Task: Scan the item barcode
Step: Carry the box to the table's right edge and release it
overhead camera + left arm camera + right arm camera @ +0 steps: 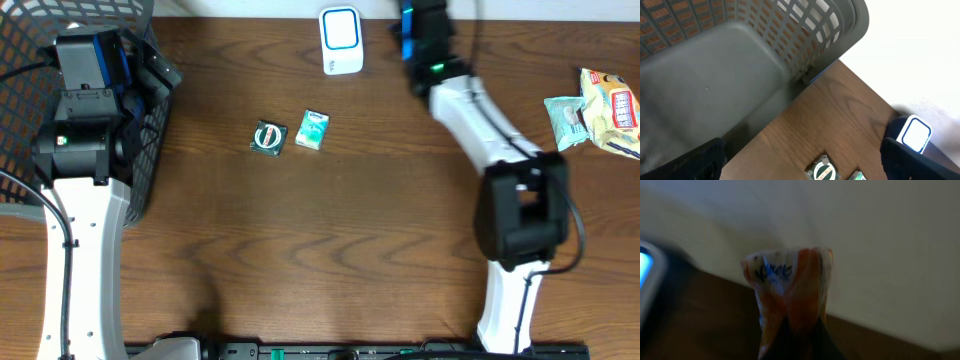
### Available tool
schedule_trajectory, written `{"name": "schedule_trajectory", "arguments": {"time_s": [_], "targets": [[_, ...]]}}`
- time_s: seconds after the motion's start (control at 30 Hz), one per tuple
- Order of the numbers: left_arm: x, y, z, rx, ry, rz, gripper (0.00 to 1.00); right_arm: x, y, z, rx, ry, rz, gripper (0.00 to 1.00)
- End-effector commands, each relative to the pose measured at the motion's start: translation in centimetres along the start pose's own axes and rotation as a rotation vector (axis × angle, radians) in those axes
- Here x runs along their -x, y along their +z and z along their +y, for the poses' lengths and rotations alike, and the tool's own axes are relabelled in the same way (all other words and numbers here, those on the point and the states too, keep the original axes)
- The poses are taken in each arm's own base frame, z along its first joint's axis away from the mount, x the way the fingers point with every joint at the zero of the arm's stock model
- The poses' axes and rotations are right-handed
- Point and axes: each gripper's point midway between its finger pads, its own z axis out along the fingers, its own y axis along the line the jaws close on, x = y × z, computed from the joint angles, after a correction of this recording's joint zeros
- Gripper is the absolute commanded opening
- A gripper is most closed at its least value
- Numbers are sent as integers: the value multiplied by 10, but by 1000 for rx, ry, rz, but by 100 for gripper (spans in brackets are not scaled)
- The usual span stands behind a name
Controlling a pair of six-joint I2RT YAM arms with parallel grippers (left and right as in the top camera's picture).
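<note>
My right gripper (800, 342) is shut on an orange and white packet (790, 287), which stands upright in the right wrist view. The overhead view hides this packet; there the right arm (430, 45) reaches to the table's far edge, just right of the white scanner (341, 40) with its blue screen. In the right wrist view the scanner (644, 275) shows only as a blurred edge at far left. My left gripper (802, 162) hangs open above the table beside the basket, with nothing between its fingers.
A grey mesh basket (145, 150) stands at the left edge, and the left arm is over it. A square dark green packet (268, 137) and a mint-green packet (312, 130) lie mid-table. Snack bags (610, 105) lie at the far right.
</note>
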Motion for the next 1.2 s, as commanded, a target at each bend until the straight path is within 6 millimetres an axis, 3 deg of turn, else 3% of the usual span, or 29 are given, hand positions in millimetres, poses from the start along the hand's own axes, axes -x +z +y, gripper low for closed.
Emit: {"name": "schedule_trajectory", "arguments": {"time_s": [0.0,0.1,0.2,0.23,0.37,0.5,0.67,0.9,1.17], "targets": [[2,-2,2,2,-15,-6,98,-47,4,-66,-123,48,164,1],[2,-2,2,2,-15,-6,98,-113,3,-103,-160,32,377,1],[2,-2,2,2,-15,-6,98,-164,-4,-138,-191,92,525,1],[2,-2,2,2,-15,-6,98,-189,-10,-158,-217,137,590,1],[2,-2,2,2,-15,-6,98,-236,-23,-203,-299,273,690,1],[2,-2,2,2,-15,-6,98,-268,-34,-238,-356,371,735,1],[2,-2,2,2,-15,-6,98,-288,-36,-250,-296,452,737,3],[2,-2,2,2,-15,-6,98,-289,-30,-246,-231,495,707,8],[2,-2,2,2,-15,-6,98,-291,-27,-244,-232,498,705,61]]}}
